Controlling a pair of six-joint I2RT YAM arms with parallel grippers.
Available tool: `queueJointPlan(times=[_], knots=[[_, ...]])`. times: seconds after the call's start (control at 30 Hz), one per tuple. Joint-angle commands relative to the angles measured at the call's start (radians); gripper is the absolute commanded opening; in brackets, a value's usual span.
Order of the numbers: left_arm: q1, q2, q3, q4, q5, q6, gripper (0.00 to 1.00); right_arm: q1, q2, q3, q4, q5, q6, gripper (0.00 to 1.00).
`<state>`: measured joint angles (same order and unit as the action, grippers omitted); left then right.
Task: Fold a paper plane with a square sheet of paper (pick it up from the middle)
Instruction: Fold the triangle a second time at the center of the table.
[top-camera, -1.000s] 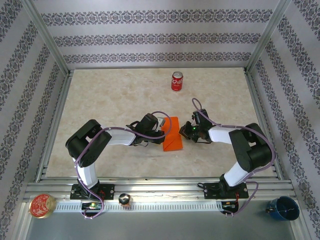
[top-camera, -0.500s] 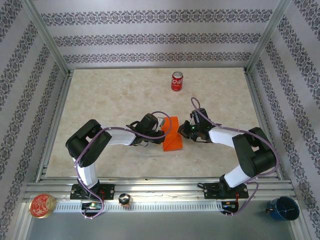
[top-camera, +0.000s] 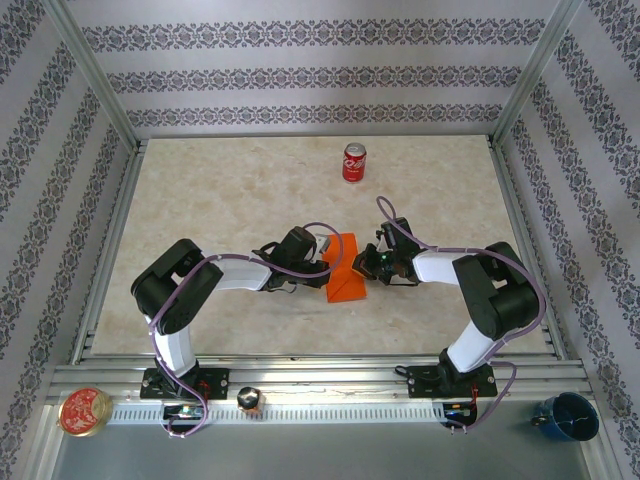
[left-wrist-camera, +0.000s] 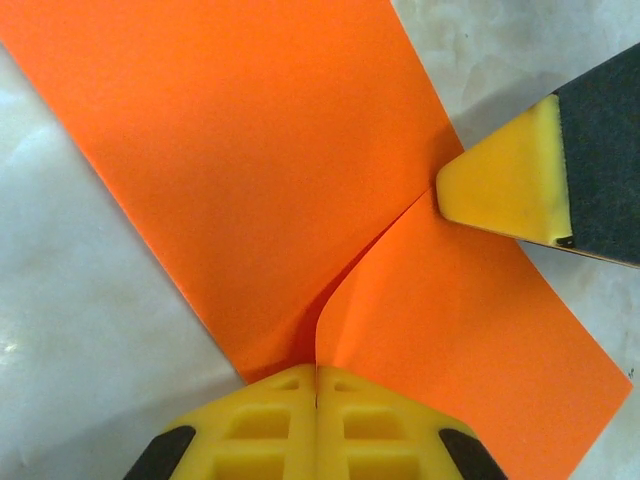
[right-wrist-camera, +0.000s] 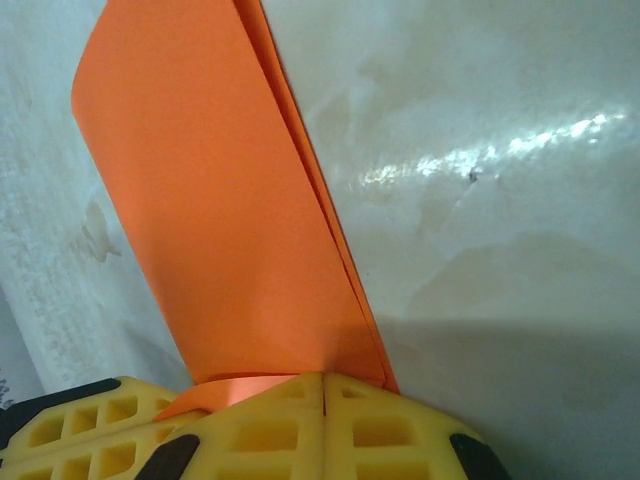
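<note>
Orange paper held mid-fold
Left tool pinches a flap; right tool, closed, pins the crease to the desk.

Marble-look table, orange paper, red can

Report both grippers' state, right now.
Left gripper: closed, pinching the partly folded orange paper.
Right gripper: closed, pinching the same paper from the other side.
</note>
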<state>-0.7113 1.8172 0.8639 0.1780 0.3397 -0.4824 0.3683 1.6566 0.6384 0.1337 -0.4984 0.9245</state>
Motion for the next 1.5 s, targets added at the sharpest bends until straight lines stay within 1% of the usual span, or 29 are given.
queueJointPlan(times=[0.0,0.03,0.07,0.17,0.2,0.33,0.43,0.57,0.67,0.83,0.93,1.03,1.2,1.47], knots=[[0.012,-0.041,0.026,-0.061,-0.005,-0.004,0.14,-0.008,0.035,-0.034,-0.066,0.026,-0.03,0.0],[0.012,-0.059,0.022,-0.053,-0.005,-0.01,0.18,-0.006,0.037,-0.034,-0.066,0.025,-0.03,0.0],[0.012,-0.079,0.018,-0.051,-0.011,-0.021,0.26,-0.006,0.037,-0.034,-0.068,0.024,-0.032,0.0],[0.012,-0.144,0.02,-0.075,-0.049,-0.052,0.41,-0.006,0.038,-0.031,-0.074,0.026,-0.033,0.0],[0.012,-0.161,0.02,-0.075,-0.053,-0.07,0.41,-0.006,0.038,-0.031,-0.079,0.026,-0.033,0.0],[-0.006,-0.202,0.035,-0.06,-0.001,-0.112,0.29,-0.006,0.034,-0.026,-0.091,0.031,-0.034,0.0],[-0.024,-0.18,0.06,-0.057,0.064,-0.139,0.16,-0.006,0.03,-0.023,-0.1,0.035,-0.039,0.0],[-0.053,-0.116,0.103,-0.041,0.158,-0.169,0.08,-0.006,0.028,-0.022,-0.101,0.033,-0.038,0.0],[-0.074,-0.065,0.144,-0.063,0.201,-0.179,0.07,-0.006,0.028,-0.022,-0.103,0.035,-0.038,0.0],[-0.077,0.012,0.182,-0.125,0.206,-0.194,0.03,-0.006,0.026,-0.022,-0.103,0.035,-0.036,0.0],[-0.077,0.04,0.197,-0.154,0.197,-0.192,0.03,-0.006,0.028,-0.02,-0.103,0.034,-0.033,0.0],[-0.077,0.058,0.2,-0.169,0.179,-0.185,0.03,-0.006,0.031,-0.019,-0.103,0.034,-0.034,0.0],[-0.078,0.091,0.199,-0.19,0.18,-0.176,0.03,-0.006,0.031,-0.023,-0.103,0.035,-0.033,0.0],[-0.077,0.087,0.151,-0.2,0.151,-0.165,0.03,-0.006,0.031,-0.026,-0.106,0.04,-0.036,0.0]])
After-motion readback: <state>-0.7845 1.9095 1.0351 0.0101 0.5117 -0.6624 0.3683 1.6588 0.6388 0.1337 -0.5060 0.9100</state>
